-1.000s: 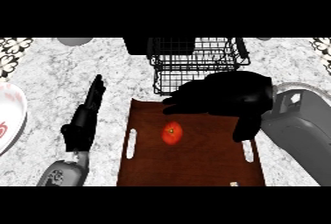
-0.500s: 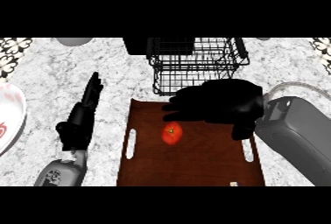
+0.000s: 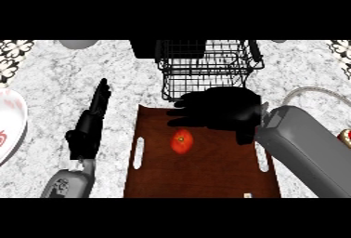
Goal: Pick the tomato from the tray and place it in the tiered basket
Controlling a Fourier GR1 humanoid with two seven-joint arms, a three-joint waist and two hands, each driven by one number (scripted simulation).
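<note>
Tomato (image 3: 182, 142): sits loose mid-tray (image 3: 205, 181), near right hand (image 3: 223, 114) hovering spread and empty, basket (image 3: 205, 69) beyond; likely light, soft, smooth, apt to roll, so best cupped round its sides, not squeezed; left hand (image 3: 93, 123) straight-fingered on bench (image 3: 55, 79).

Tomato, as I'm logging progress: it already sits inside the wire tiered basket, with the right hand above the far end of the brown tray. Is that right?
Not quite. The head view shows the tomato lying on the brown tray, not inside the tiered basket. The right hand is above the tray's far end, as you said.
</note>
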